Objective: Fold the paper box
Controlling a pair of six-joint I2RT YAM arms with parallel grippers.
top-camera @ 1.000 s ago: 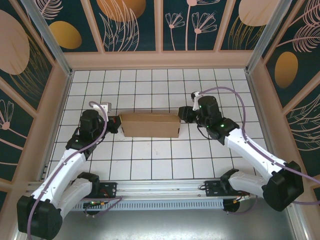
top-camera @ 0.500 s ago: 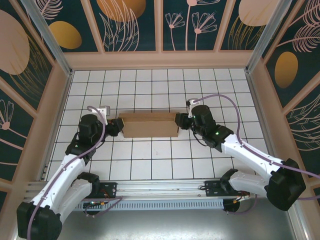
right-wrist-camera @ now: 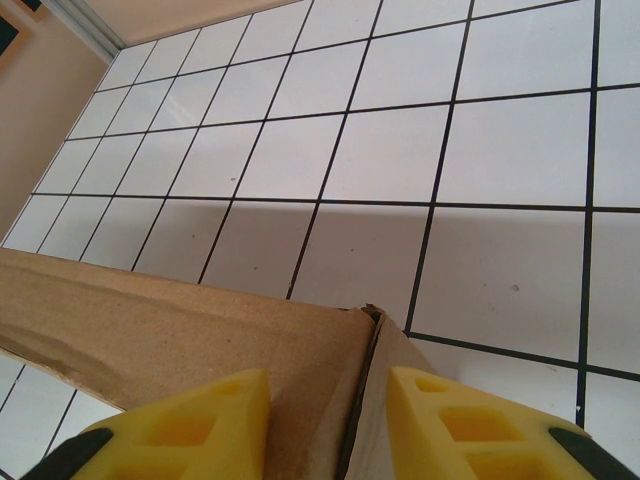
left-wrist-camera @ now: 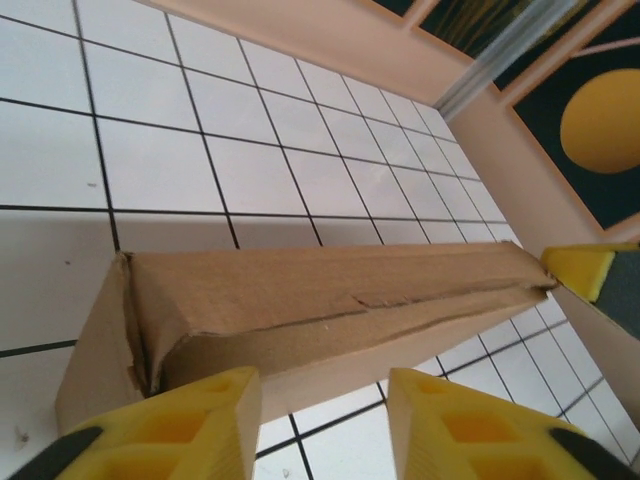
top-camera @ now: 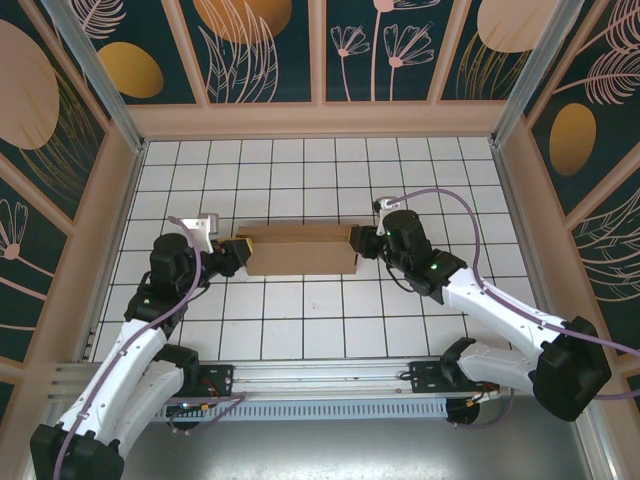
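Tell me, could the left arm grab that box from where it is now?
Probably yes. The left gripper sits right at one end of the box with its jaws apart, and nothing lies between them. Whether that end would fit between the jaws is hard to judge from here.

We are in a robot test cell, the kind a lab builds for handling trials. A left arm [top-camera: 140, 335] and a right arm [top-camera: 500, 310], both white, sit bolted to a metal rail [top-camera: 320, 375] at the near edge of a table [top-camera: 300, 165] ruled in a black grid of white squares. Purple cables [top-camera: 445, 187] loop off the arms. Wood-framed walls [top-camera: 320, 118] close the table in on three sides, their dark panels [top-camera: 260, 60] printed with leaves and gold discs, and metal posts [top-camera: 95, 70] stand in the far corners.
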